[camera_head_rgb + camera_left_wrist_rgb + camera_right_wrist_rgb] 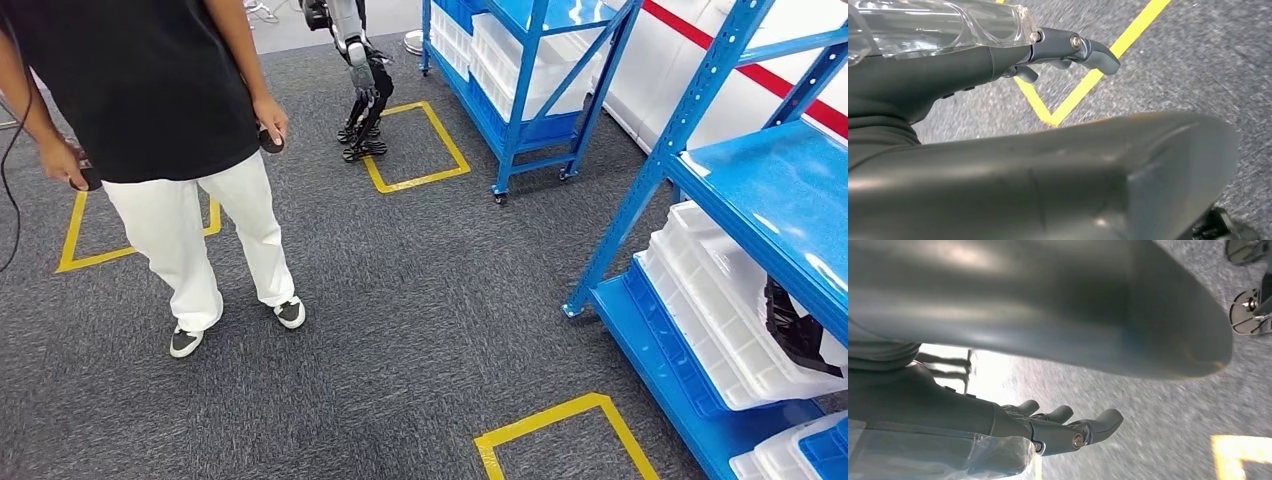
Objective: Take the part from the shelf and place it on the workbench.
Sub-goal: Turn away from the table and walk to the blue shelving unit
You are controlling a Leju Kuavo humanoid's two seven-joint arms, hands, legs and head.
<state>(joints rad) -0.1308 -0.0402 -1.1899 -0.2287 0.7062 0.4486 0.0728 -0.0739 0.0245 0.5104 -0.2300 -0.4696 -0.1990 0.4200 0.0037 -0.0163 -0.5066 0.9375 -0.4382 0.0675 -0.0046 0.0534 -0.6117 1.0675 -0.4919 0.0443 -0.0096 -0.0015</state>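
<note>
Nearest the wrist cameras are the robot's own hands. The left hand (998, 65) hangs above grey carpet (1173, 60), its dark fingers (1098, 52) loosely extended, apart and holding nothing, with a corner of yellow floor tape (1088, 82) beneath it. The right hand (1013, 425) is likewise empty over the carpet — its fingers (1098, 422) lightly spread and slightly bent.

In the head view, a blue metal shelf (770, 200) stands at three o'clock. Its lower level carries stacked white trays (700, 310), and in the top tray lies a black part (795, 325), partly hidden under the blue upper board. More white trays (785, 455) sit at about five o'clock.

A yellow taped square (560, 430) marks the carpet at six o'clock. At about ten o'clock a person in a black top and white trousers (190, 220) stands on the carpet, a small dark controller (270, 138) in one hand and another dark object (88, 180) in the other. At twelve o'clock another robot (360, 80) stands just beside a second taped square (415, 145), and a second blue shelf (530, 70) with white trays is at one o'clock.
</note>
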